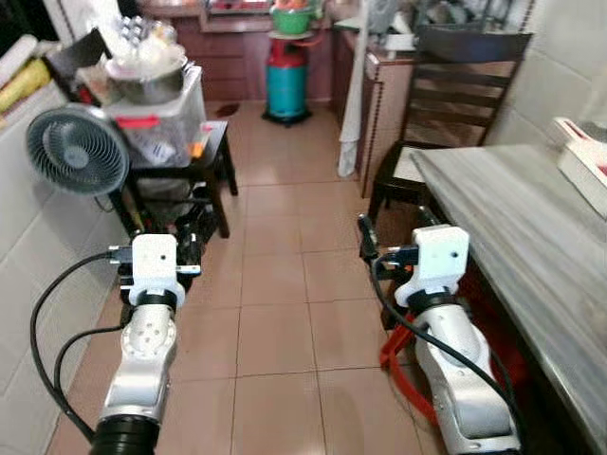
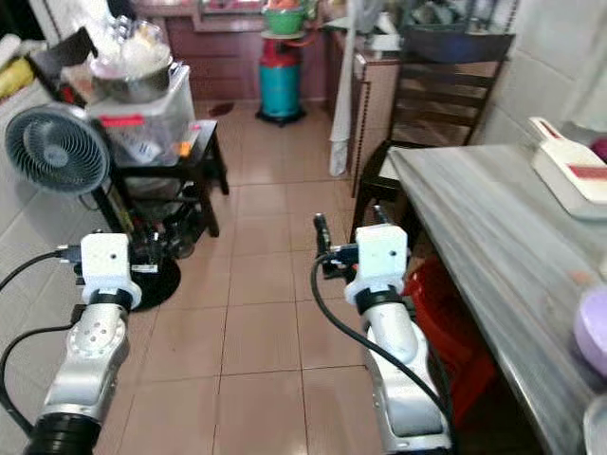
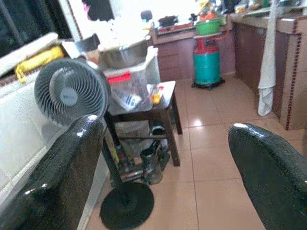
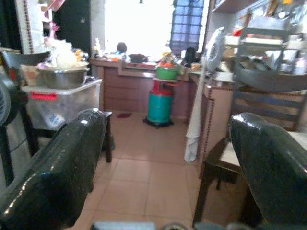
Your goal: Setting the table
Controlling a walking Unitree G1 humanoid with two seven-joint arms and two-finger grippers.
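Grippers both held out over the tiled floor (image 1: 275,332), my left gripper (image 3: 163,163) and right gripper (image 4: 168,163) spread wide, empty. Table (image 2: 474,237) lies to my right, fan (image 1: 76,150) far left.

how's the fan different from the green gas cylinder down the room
The fan is grey, round-headed, on a thin pole with a flat black base; the gas cylinder is a squat teal drum with a red top. The fan stands near the robot's left, the cylinder far down the room. Both stand upright on the tiled floor.
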